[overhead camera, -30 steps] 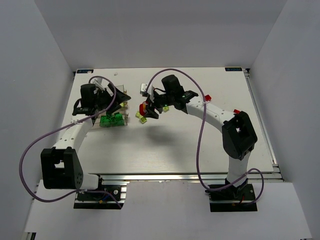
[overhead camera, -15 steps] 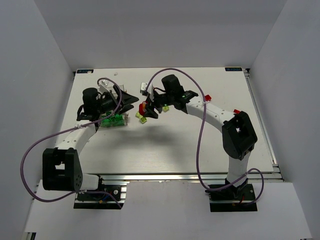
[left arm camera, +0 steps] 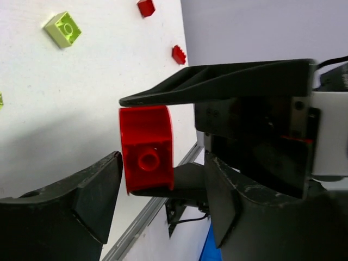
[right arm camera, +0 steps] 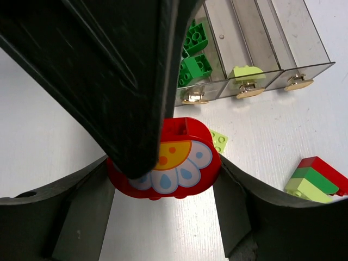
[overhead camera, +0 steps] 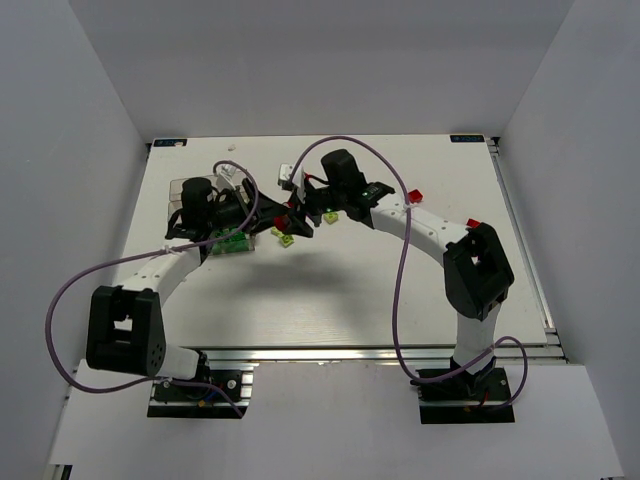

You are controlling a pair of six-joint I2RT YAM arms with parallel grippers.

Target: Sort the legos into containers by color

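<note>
Fingers (right arm camera: 81, 206) of right gripper (right arm camera: 163, 179) clamped on red brick (right arm camera: 185, 163), aloft near the tray (right arm camera: 261, 32) — left gripper (left arm camera: 163, 163) spread around it. I judge it light, rigid, slick — grip flat faces, not the dome.

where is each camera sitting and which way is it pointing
Top external: above and behind the left arm and right arm, looking down at the table; shows both whole.
Left wrist: on the left arm, looking along the left gripper at the red brick; its own fingers frame the bottom.
Right wrist: on the right arm, looking down past the brick toward the tray; the right gripper clamps the brick.
Shared: both wrist views show the red brick, from different sides.
</note>
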